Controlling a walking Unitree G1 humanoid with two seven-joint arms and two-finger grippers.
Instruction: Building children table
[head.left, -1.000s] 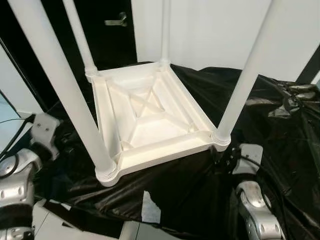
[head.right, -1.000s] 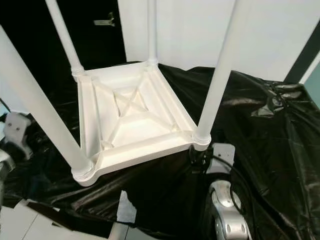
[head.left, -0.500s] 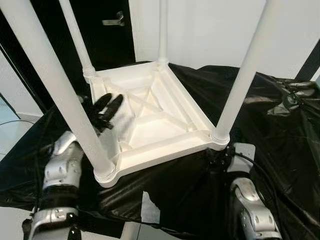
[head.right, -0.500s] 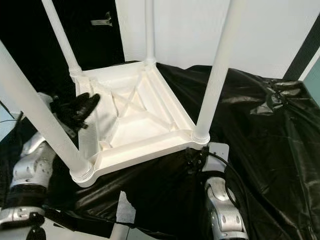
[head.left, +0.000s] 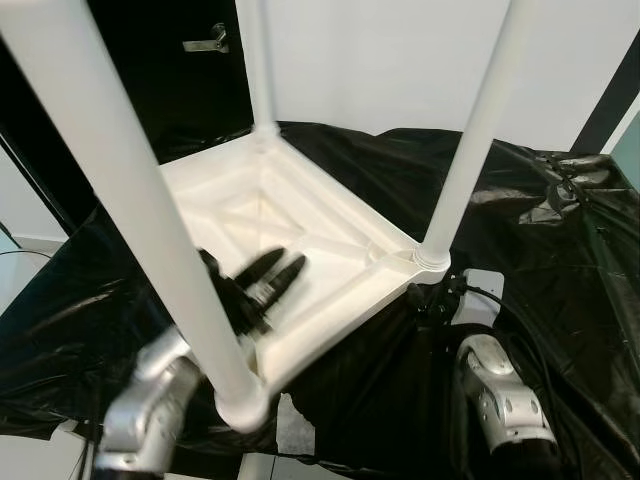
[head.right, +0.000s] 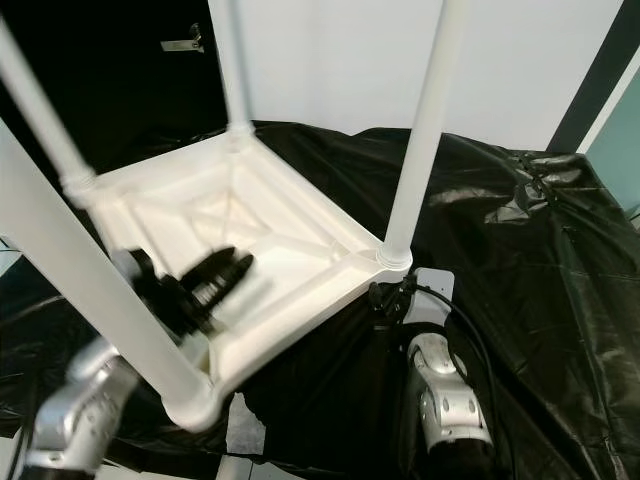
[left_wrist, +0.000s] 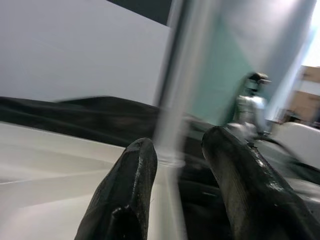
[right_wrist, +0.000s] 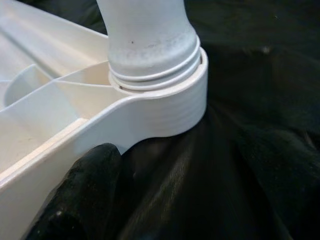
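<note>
Left end effector (head.left: 262, 285) hovered over the upturned children's table (head.left: 300, 225), fingers parted, holding nothing. Right end effector (right_wrist: 95, 170) sat by the right corner; grip unclear. All four legs (head.left: 470, 140) looked fitted; flipping it upright remained.

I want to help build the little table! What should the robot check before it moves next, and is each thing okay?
1. All four legs standing in the upside-down white tabletop: ok.
2. Right corner leg seated in its socket: ok, collar sits flush.
3. Left pincer open above the tabletop's underside, holding nothing: ok.
4. Right pincer by the right corner; grip: cannot tell.
5. Black sheet flat under the table: not ok, wrinkled.
</note>
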